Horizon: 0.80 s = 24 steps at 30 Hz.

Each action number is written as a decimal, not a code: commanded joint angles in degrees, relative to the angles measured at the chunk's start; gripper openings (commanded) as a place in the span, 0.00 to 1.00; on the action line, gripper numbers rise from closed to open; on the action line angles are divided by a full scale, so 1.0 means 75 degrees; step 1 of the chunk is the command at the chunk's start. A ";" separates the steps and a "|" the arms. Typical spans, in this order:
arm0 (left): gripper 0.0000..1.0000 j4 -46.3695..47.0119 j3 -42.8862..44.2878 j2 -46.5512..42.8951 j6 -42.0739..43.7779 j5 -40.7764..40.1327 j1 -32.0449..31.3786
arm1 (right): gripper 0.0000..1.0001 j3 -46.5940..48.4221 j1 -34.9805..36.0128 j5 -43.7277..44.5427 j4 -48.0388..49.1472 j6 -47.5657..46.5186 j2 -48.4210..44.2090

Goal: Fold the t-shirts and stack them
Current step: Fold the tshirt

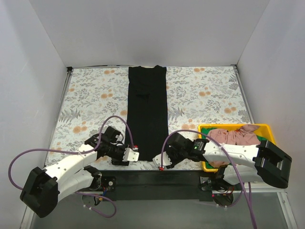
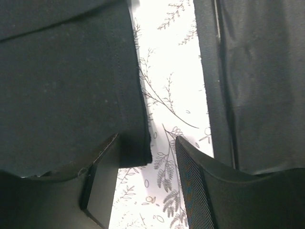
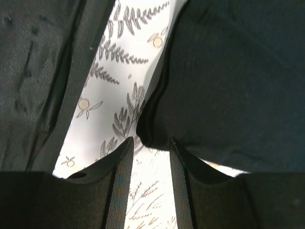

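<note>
Where the table's near edge meets the arm bases, you find both grippers at the near end of the long black cloth t-shirt [image 1: 147,109]. Shirt lies folded into a narrow lengthwise strip, flat on the grey-and-orange floral tablecloth [image 1: 205,95], running down the middle of the table from far edge to near edge.

Your left gripper [image 1: 136,154] sits at the strip's near left corner. Wrist view shows its two dark fingers [image 2: 205,191] parted, with patterned tablecloth visible in the gap. A corner of black fabric reaches down beside one finger, not pinched. Released.

Your right gripper [image 1: 160,163] sits at the near right corner, with the strip's width between it and the left one. Its fingers [image 3: 119,191] stand apart too, with a narrower gap. A rounded black fold sits just above that gap, not clamped in it. Released as well.

Both wrist views show black fabric on one side of a bright band of tablecloth and the dark base at the table's near edge on the other.

Right side, near edge: rectangular yellow plastic bin [image 1: 267,128], a crumpled dusty pink t-shirt [image 1: 231,136] inside it, well apart from the black shirt.
</note>
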 commanded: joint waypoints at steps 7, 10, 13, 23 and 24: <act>0.48 0.0972 -0.0212 0.0283 0.0325 -0.0005 0.0001 | 0.41 -0.0236 0.0241 0.0185 0.0676 -0.0180 0.0311; 0.46 0.1229 -0.0329 0.0564 0.0255 -0.0215 0.0001 | 0.38 -0.0411 0.0241 0.0301 0.0874 -0.0203 0.0523; 0.31 0.1323 -0.0306 0.0927 0.0208 -0.0263 0.0001 | 0.25 -0.0541 0.0241 0.0500 0.1133 -0.0180 0.0710; 0.00 -0.0151 0.0701 -0.0277 -0.0470 0.0603 -0.0456 | 0.01 0.0512 0.0697 0.0348 -0.0189 0.0956 -0.0027; 0.00 -0.0165 0.0841 -0.0372 -0.0669 0.0662 -0.0467 | 0.01 0.0641 0.0686 0.0453 -0.0214 0.0992 -0.0016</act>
